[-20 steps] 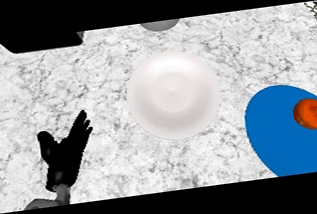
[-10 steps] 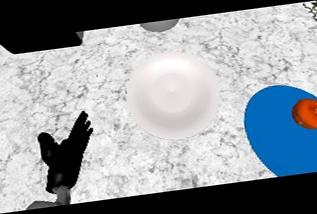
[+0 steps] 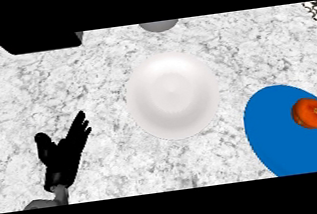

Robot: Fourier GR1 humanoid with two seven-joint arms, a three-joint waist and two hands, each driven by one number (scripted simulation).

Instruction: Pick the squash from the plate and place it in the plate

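Basically no change: left hand (image 3: 63,154) still resting at 8 o'clock, fingers straight, empty; squash (image 3: 311,112) untouched on blue plate (image 3: 276,129) at 4 o'clock, white plate (image 3: 172,96) waiting.

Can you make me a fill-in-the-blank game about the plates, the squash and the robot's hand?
1. The orange squash lies on the ____ plate.
2. The white plate holds ____.
3. The only hand showing is the ____ hand.
4. Its fingers are ____, holding nothing.

Missing words: blue; nothing; left; open

left hand (image 3: 62,157): black, slim fingers (image 3: 79,127) | wrist: grey | right hand: not shown
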